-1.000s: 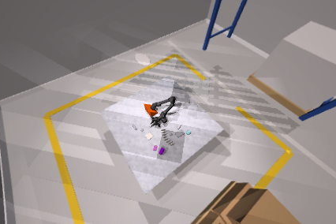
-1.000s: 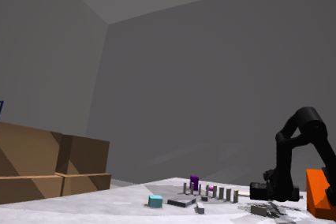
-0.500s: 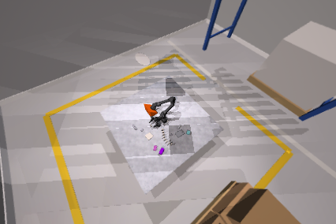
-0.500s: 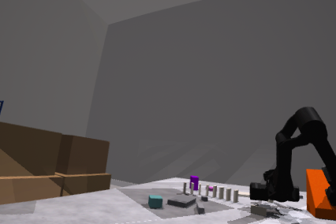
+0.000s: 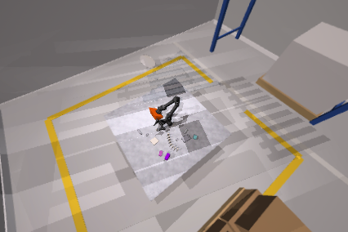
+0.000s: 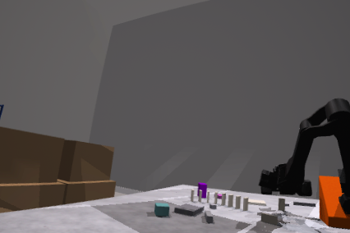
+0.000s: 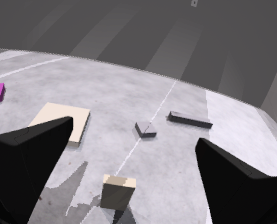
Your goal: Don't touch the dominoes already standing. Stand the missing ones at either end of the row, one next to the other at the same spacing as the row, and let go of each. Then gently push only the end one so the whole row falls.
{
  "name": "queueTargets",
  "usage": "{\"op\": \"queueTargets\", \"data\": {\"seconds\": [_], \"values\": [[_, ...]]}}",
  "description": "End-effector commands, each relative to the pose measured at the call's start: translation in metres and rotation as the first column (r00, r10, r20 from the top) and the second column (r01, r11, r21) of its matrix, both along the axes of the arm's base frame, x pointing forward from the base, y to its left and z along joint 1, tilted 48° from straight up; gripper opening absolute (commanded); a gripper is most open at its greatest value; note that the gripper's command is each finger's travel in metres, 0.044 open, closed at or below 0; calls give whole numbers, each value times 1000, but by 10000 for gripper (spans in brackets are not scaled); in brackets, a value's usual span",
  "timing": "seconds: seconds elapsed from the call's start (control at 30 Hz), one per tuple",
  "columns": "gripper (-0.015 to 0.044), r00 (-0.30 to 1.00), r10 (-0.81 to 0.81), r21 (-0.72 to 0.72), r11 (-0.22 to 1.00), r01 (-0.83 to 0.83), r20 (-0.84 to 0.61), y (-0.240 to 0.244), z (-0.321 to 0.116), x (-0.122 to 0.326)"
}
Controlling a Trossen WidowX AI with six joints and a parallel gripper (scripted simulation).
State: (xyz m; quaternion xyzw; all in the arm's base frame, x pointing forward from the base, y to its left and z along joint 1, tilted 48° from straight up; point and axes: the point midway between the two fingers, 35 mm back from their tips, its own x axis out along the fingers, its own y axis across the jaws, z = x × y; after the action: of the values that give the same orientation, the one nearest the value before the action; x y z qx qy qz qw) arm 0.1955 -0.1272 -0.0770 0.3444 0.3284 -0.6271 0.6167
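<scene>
Top view: single arm over the counter. Pincer sits beyond the far end of the domino row. The row runs from near the pincer toward the near side, curving right. The purple block lies left of its near end. Finger state not resolved at this size.

Exterior view: a lone domino stands upright, long axis vertical, right of the row's right end and apart from it. Pincer is raised above this piece, not around it; its two sides stand apart. A second pale block lies on its side, nearer the camera than the lone domino; probably another missing piece. Row pieces all look upright.

Wrist view: pincer spread wide, nothing gripped. The lone domino shows low in the view between the fingers, somewhat nearer the left one, touching neither. Its top end and one broad face are visible; the base is not clear. Pale square slab lies to the left, beyond.

Judgement: a release with the piece standing. The gap to the row looks wider than the row's own spacing, so this may be an interim stand. Next move likely turns on clearing straight up along the vertical long axis, or regripping from above across the faces; a sideways drift could tip it. Only one arm, so no choice of arm.
</scene>
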Motion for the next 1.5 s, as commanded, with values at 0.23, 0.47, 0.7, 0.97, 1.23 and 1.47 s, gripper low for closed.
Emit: {"op": "queueTargets", "data": {"seconds": [0.23,0.47,0.7,0.97,1.23,1.47], "values": [[440,973,126,688,724,43,-193,-21,-27,-3],[440,998,47,964,263,-46,35,-42,4,-1],[440,995,-18,980,174,-97,102,-52,15,0],[440,995,-18,980,174,-97,102,-52,15,0],[440,995,-18,980,174,-97,102,-48,11,1],[440,995,-18,980,173,-98,103,-8,-26,4]]}}
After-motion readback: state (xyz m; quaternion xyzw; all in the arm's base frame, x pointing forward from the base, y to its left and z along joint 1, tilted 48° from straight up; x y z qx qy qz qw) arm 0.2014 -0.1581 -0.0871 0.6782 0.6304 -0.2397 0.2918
